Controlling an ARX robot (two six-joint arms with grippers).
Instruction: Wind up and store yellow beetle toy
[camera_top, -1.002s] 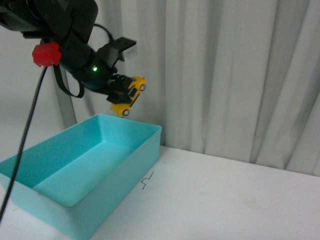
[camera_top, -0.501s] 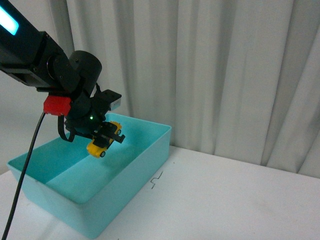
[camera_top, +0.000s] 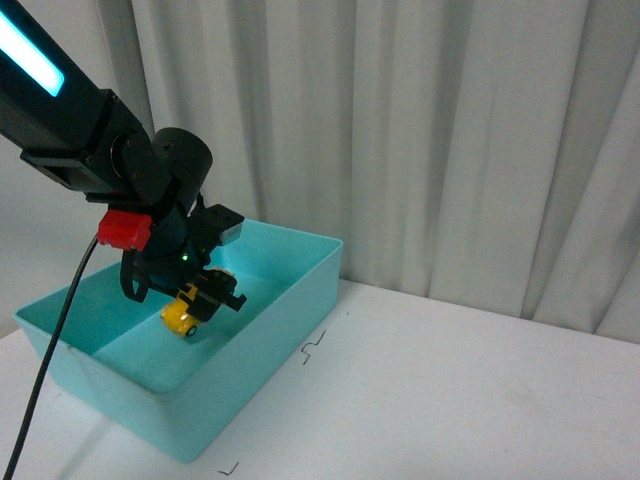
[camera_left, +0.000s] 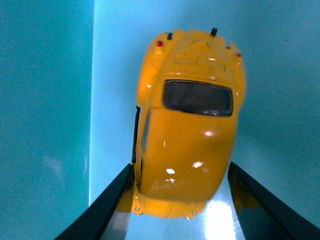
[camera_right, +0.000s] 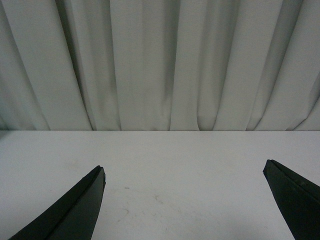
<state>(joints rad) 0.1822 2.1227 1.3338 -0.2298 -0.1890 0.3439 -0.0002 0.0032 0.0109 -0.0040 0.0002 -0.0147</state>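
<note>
My left gripper (camera_top: 200, 298) is shut on the yellow beetle toy (camera_top: 184, 313) and holds it low inside the turquoise bin (camera_top: 290, 290), close above its floor. In the left wrist view the glossy yellow beetle toy (camera_left: 187, 125) shows from above, its dark window up, with the black fingers (camera_left: 107, 205) on both sides of one end, over the bin's turquoise floor. My right gripper (camera_right: 184, 172) is open and empty above the bare white table (camera_right: 165, 170); it is out of the front view.
The turquoise bin stands at the table's left. The white table (camera_top: 460, 390) stretches to the right of it, with small black marks near the bin. A pale pleated curtain (camera_top: 430, 130) hangs along the back. A black cable (camera_top: 50, 340) hangs from the left arm.
My left arm has carried the toy from above the bin's far rim down into the bin, and in the last half second lowered it further toward the floor.
</note>
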